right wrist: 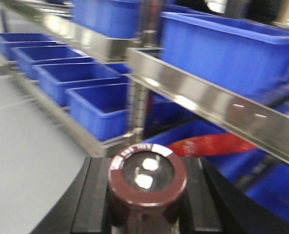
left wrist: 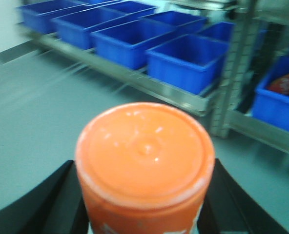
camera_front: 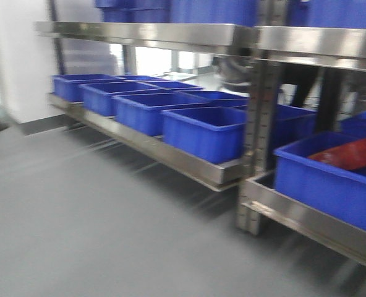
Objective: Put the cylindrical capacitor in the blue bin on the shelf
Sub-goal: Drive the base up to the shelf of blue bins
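The jaws of the right gripper [right wrist: 148, 202] are closed against both sides of the cylindrical capacitor [right wrist: 147, 175], a dark brown can with two top terminals, at bottom centre of the right wrist view. The jaws of the left gripper [left wrist: 144, 214] flank and appear to clamp an orange-capped cylinder [left wrist: 144, 151]. Status: capacitor in hand, placement not yet done. The capacitor is apart from the shelf [camera_front: 189, 166] and outside every blue bin [camera_front: 201, 133]. Remaining: approach the rack, position the capacitor over a bin, release. A bin at the right edge of the front view holds a red item [camera_front: 350, 153].
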`<state>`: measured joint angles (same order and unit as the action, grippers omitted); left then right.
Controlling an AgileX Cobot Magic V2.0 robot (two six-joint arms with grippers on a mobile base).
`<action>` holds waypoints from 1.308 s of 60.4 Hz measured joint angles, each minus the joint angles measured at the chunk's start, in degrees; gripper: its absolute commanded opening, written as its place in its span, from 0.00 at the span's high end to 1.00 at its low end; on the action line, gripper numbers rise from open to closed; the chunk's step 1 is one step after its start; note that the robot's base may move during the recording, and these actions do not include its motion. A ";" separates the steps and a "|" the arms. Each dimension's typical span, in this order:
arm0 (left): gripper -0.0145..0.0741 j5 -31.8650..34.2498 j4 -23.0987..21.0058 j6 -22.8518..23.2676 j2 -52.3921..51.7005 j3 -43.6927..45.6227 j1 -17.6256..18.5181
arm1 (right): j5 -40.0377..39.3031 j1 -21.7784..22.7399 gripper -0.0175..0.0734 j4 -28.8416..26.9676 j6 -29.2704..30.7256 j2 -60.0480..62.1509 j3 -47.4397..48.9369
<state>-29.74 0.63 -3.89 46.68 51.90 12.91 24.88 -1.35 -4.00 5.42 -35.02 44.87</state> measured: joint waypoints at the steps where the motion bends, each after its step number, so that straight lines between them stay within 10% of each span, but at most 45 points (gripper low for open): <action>1: 0.96 0.00 0.00 0.00 0.00 0.00 0.00 | 0.00 0.00 0.97 0.00 0.00 0.00 0.00; 79: 0.96 0.00 0.00 0.00 0.00 0.00 0.00 | 0.00 0.00 0.97 0.00 0.00 0.00 0.00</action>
<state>-29.74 0.63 -3.89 46.68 51.90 12.91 24.88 -1.35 -4.00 5.42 -35.02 44.87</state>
